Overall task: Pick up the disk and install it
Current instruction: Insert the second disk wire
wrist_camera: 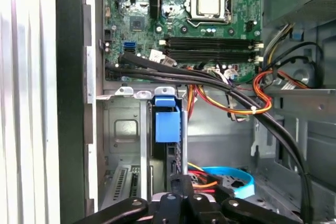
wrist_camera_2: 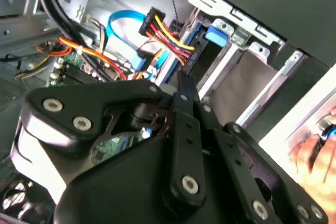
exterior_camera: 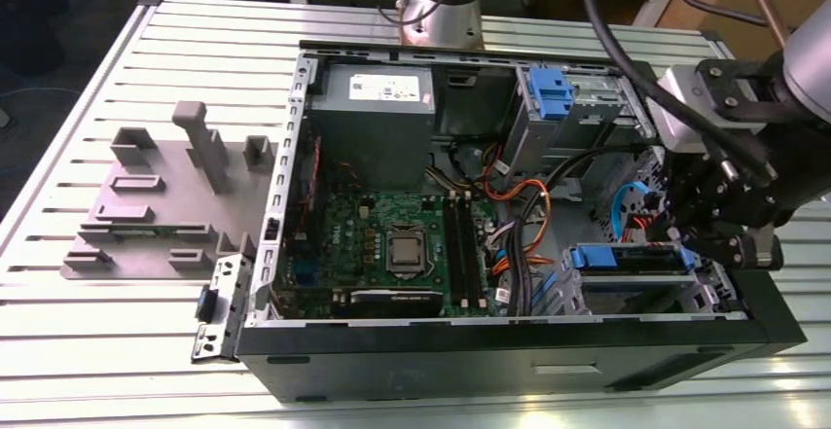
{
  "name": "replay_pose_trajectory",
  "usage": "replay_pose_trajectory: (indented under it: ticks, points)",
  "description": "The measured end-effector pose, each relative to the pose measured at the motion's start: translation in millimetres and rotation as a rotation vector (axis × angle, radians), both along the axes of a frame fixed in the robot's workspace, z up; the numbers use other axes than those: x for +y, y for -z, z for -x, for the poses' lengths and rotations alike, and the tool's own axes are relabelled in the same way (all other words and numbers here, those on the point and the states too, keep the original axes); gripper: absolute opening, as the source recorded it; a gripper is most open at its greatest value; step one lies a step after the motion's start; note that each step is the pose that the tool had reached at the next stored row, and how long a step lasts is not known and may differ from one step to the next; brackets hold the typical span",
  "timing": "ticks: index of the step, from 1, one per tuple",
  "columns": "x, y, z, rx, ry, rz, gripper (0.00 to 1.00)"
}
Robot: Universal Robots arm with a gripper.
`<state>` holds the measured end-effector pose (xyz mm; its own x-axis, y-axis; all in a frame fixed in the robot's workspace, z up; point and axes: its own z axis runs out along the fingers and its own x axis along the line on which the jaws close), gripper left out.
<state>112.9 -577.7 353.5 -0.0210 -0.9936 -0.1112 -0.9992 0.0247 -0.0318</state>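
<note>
The disk [exterior_camera: 626,258] sits on edge in the drive cage [exterior_camera: 645,290] at the front corner of the case [exterior_camera: 520,351], its blue carrier end facing the motherboard [exterior_camera: 389,249]. The gripper [exterior_camera: 707,239] is at the disk's opposite end, directly beside it. In the first wrist view the disk [wrist_camera: 176,145] runs lengthwise away from the gripper [wrist_camera: 181,195]. Whether the gripper clamps the disk cannot be determined.

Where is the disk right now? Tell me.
The disk sits in the drive cage at the case's front corner, on the exterior view's right, just under the claw and right of the motherboard. In the first wrist view, its blue carrier stands in the cage.
</note>
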Motion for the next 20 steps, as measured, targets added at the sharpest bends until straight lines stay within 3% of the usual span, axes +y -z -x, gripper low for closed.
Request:
replay_pose_trajectory:
  ticks: [6,10,16,18,20]
  points:
    - [4.2,-10.9,0.0,0.0000,0.000,-0.0003,0.11]
    - [8.5,-11.5,0.0,0.0000,0.000,0.0003,0.11]
    - [11.6,-11.3,0.1,0.0019,0.000,0.0006,0.11]
    - [13.3,-11.2,0.0,0.0086,0.000,0.0003,0.11]
    - [14.3,-11.1,-0.1,0.0202,0.000,0.0003,0.11]
